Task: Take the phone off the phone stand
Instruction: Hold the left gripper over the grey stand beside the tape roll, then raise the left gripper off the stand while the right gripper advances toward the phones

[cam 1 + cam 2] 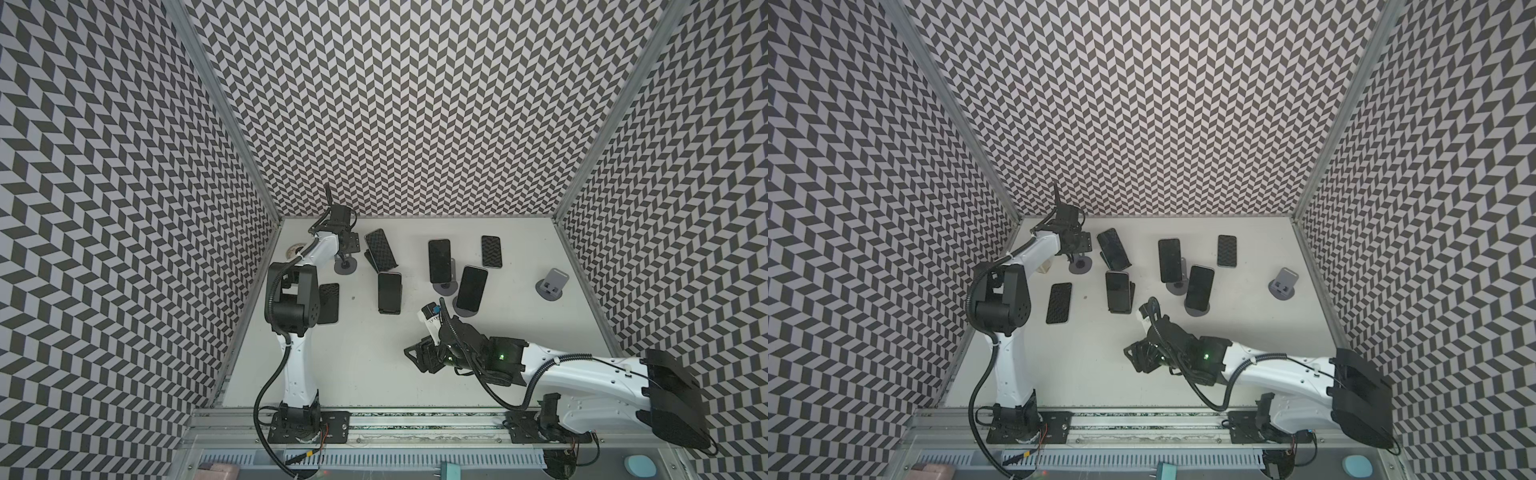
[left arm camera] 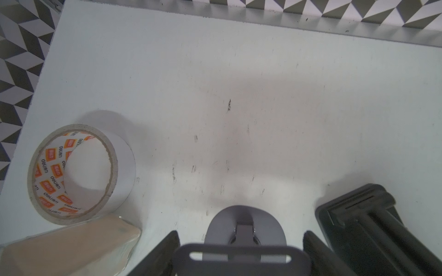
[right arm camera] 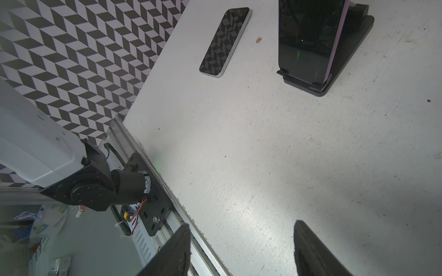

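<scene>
A: How does the left arm (image 1: 297, 361) stand?
B: It rises from its base, bends at the elbow and stretches far back on the left. The left gripper (image 2: 241, 235) points down, jaws parted.
A: And the right arm (image 1: 582, 374)?
B: It lies low, reaching in toward the middle. The right gripper (image 3: 242, 224) tilts down, jaws apart and empty.

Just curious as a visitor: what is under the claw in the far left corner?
A grey stand: its plate sits between the left claw's fingers, its round base on the table. The plate's front face is hidden.
</scene>
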